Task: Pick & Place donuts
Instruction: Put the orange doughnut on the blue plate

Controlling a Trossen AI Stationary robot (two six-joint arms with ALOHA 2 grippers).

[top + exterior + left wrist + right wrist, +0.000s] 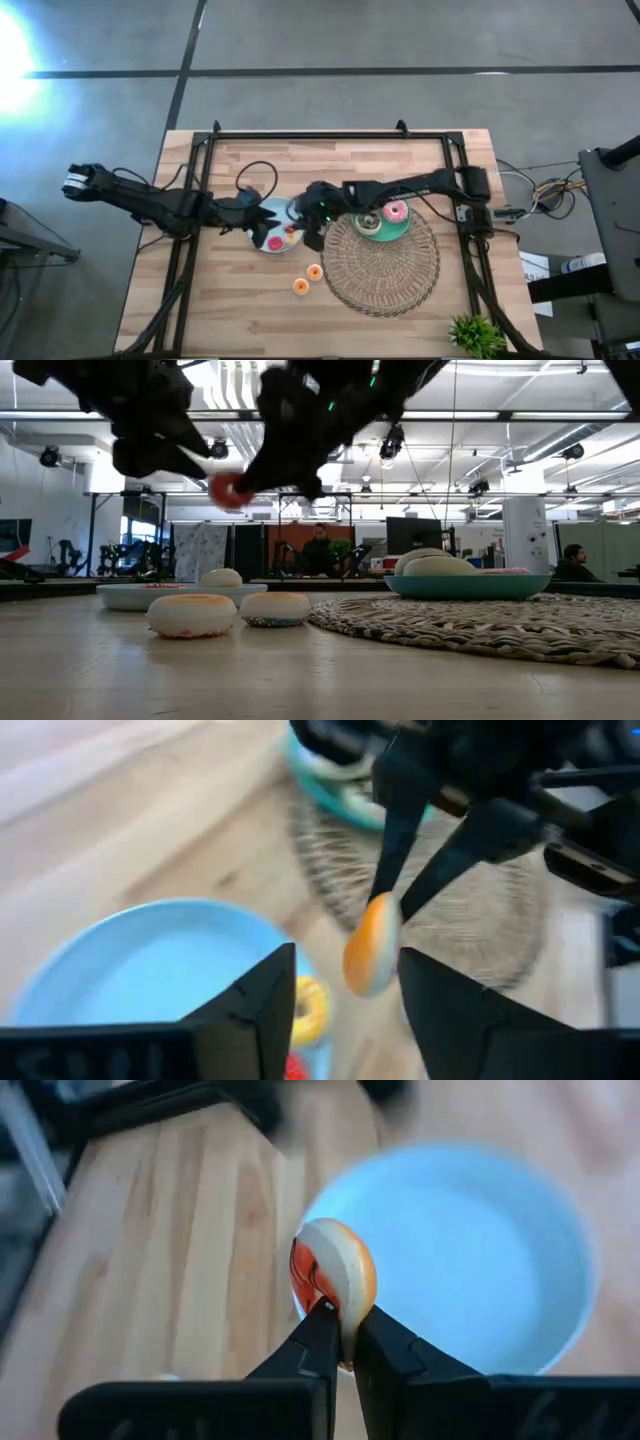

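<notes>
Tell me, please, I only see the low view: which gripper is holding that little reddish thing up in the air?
Observer: The right gripper. It is shut on an orange donut.
Operator: What is the other gripper doing?
Observer: The left gripper is open, with that donut out beyond its fingertips.
Operator: Is anything on the blue plate?
Observer: Yes, a yellow donut lies on the light-blue plate.
</notes>
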